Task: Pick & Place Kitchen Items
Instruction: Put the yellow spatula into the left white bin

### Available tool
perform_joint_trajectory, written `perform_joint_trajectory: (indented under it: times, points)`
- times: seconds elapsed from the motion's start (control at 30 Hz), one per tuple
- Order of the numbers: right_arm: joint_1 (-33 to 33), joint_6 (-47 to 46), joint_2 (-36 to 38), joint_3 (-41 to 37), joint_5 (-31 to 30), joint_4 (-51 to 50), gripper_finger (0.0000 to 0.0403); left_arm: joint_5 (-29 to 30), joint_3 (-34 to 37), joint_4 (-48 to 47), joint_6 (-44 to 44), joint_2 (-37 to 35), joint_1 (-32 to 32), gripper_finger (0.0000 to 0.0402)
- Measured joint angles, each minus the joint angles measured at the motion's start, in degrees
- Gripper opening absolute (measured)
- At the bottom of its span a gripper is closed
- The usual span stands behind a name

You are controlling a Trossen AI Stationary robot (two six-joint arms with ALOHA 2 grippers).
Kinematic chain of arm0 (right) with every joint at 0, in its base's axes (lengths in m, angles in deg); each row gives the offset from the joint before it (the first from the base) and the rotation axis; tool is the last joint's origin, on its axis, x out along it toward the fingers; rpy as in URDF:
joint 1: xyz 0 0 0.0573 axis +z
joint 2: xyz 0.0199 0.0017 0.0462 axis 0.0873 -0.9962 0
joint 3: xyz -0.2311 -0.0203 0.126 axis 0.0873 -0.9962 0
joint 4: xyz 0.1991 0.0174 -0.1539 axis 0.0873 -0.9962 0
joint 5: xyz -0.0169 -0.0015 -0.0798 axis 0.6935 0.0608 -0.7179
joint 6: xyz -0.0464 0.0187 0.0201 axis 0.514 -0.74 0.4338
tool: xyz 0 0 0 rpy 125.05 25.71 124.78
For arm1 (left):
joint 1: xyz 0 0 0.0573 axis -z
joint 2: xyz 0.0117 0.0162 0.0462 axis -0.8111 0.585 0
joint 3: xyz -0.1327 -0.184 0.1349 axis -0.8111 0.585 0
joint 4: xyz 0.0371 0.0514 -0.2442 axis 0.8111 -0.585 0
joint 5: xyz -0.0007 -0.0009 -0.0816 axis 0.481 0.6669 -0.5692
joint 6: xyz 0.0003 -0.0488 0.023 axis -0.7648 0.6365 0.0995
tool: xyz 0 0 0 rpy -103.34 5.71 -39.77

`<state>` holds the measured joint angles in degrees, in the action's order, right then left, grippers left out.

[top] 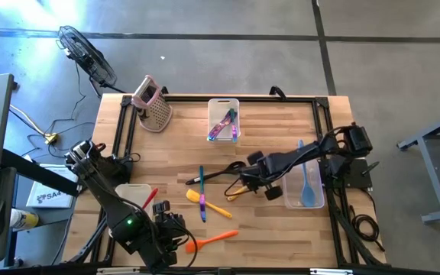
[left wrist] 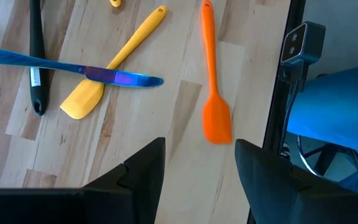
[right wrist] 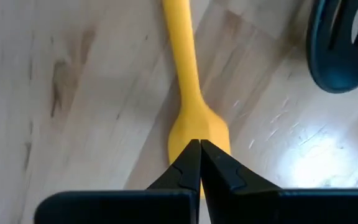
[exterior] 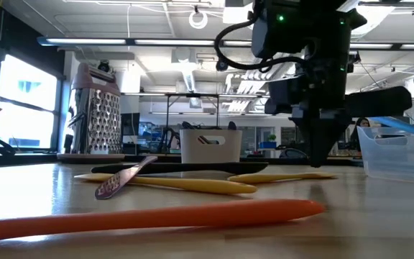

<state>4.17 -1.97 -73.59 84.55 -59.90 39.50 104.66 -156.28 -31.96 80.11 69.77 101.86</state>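
A yellow utensil (right wrist: 185, 62) lies flat on the wooden table, near the bowl of a black ladle (right wrist: 344, 43). My right gripper (right wrist: 199, 149) points down with its fingers shut, and its tips are over the yellow utensil's broad end; in the high view it is at mid-table (top: 244, 186). My left gripper (left wrist: 197, 180) hangs open above the table's near side, clear of everything. Ahead of it lie an orange spatula (left wrist: 211, 81), a yellow spatula (left wrist: 114, 62) and a blue utensil (left wrist: 73, 68) that rests across the yellow one. My right gripper's shut fingertips (right wrist: 188, 158) come from above, pointing down, over the yellow utensil's broad end (right wrist: 197, 127). Nothing shows between them. I cannot tell whether they touch it. The utensil lies flat on the table.
A pink grater (top: 153, 105) stands at the far left. A white bin (top: 211, 114) with purple and blue utensils sits far centre. A clear bin (top: 317, 200) at the right holds a blue spatula (top: 306, 183). A white bin (top: 132, 191) near left holds a red utensil.
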Motion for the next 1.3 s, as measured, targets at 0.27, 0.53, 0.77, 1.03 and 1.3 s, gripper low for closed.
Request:
perform_joint_trajectory:
  times: [0.27,0.53,0.77,1.03,1.3]
  points:
    - [-1.46,-1.67,0.02,0.07,1.59,0.62,0.0004,0.11,0.00,-0.03,-0.02,0.00,0.00,0.0187]
    - [-1.41,-2.71,0.11,0.13,5.50,1.25,0.0029,0.11,0.00,-0.02,0.00,0.00,0.00,0.0187]
    - [-1.42,-7.01,0.13,0.18,2.19,3.43,0.0129,0.28,0.00,-0.19,0.00,0.00,0.00,0.0187]
    - [-2.54,-6.54,-1.66,0.20,2.78,2.35,0.0241,0.53,0.00,-0.19,-0.21,0.00,0.00,0.0187]
    - [-6.01,-2.40,-7.31,0.94,8.72,1.66,0.0264,0.57,0.00,-0.08,-0.20,0.00,0.00,0.0187]
